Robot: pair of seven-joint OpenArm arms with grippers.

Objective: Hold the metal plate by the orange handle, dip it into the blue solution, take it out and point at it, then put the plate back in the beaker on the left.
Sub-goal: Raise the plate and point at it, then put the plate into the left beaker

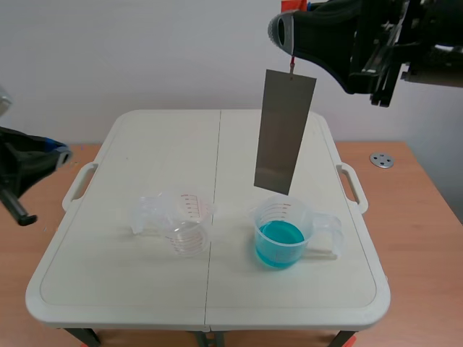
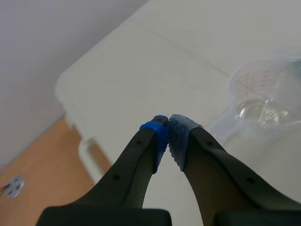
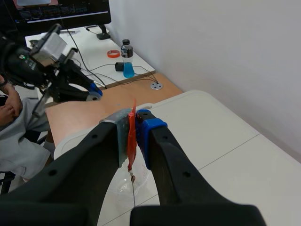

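A grey metal plate (image 1: 284,132) hangs in the air from a thin orange handle (image 1: 292,65), its lower edge just above the beaker of blue solution (image 1: 279,242). My right gripper (image 1: 289,29) is shut on that orange handle (image 3: 132,134) high over the table; the plate shows edge-on as a thin line below the fingers in the right wrist view. An empty clear beaker (image 1: 187,224) stands to the left; it also shows as the clear beaker (image 2: 263,101) ahead of my left gripper. My left gripper (image 1: 61,155) is shut on nothing, off the table's left edge, as its own view of the left gripper (image 2: 168,127) confirms.
The white folding table (image 1: 130,289) has handles at both sides and stands on a wooden surface. A small metal disc (image 1: 381,160) lies to the right. A person's arm and sleeve (image 3: 14,136), a bottle (image 3: 126,59) and a monitor are beyond the left arm.
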